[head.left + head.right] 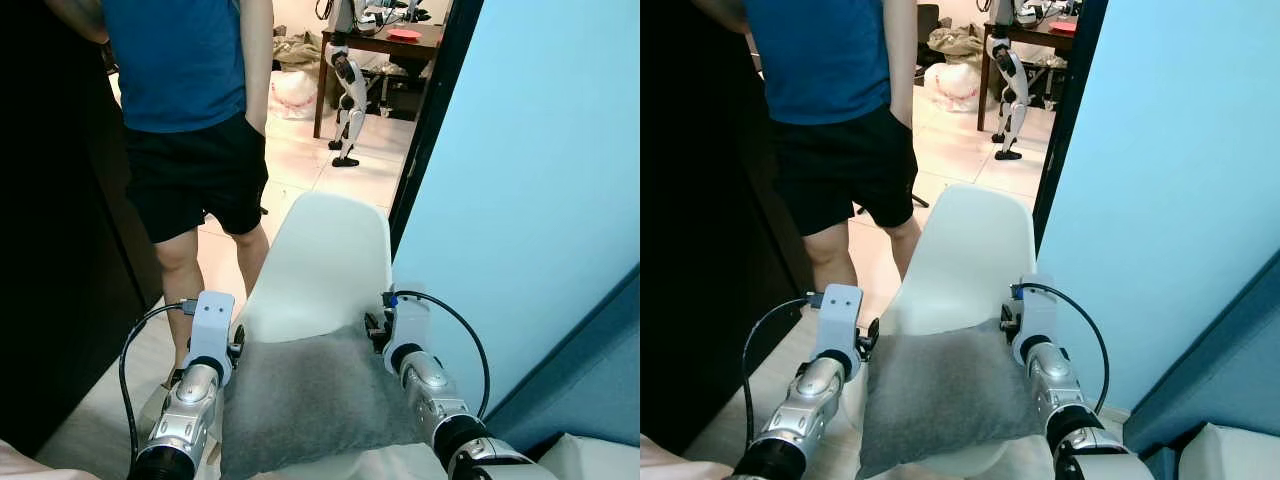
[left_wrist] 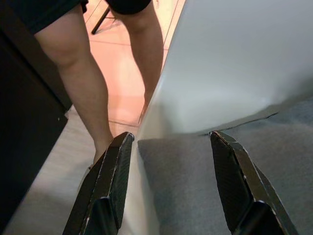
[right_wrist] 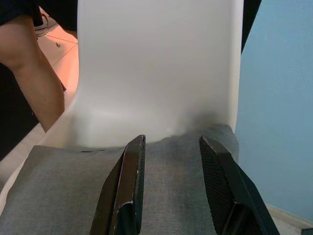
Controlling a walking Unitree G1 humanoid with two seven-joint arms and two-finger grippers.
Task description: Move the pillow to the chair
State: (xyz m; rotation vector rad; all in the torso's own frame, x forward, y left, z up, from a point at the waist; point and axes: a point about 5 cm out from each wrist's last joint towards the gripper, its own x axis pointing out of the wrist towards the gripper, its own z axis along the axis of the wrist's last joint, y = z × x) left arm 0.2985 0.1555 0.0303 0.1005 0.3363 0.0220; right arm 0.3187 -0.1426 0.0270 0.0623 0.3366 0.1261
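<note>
A grey pillow (image 1: pixel 310 400) lies on the seat of a white plastic chair (image 1: pixel 325 250), its far edge against the backrest. My left gripper (image 2: pixel 171 139) is open at the pillow's far left corner, one finger on each side of that corner. My right gripper (image 3: pixel 172 142) is open too, its fingers spread just above the pillow's far right part (image 3: pixel 98 191), near the backrest (image 3: pixel 156 68). In the left eye view both wrists flank the pillow, the left gripper (image 1: pixel 237 345) and the right gripper (image 1: pixel 375 330) at its far corners.
A person (image 1: pixel 190 100) in a blue shirt and black shorts stands close by the chair's left side. A light blue wall (image 1: pixel 540 180) runs along the right. Dark furniture (image 1: pixel 50 250) stands on the left. Beyond the doorway are a wooden table (image 1: pixel 385 40) and another robot's legs (image 1: pixel 348 100).
</note>
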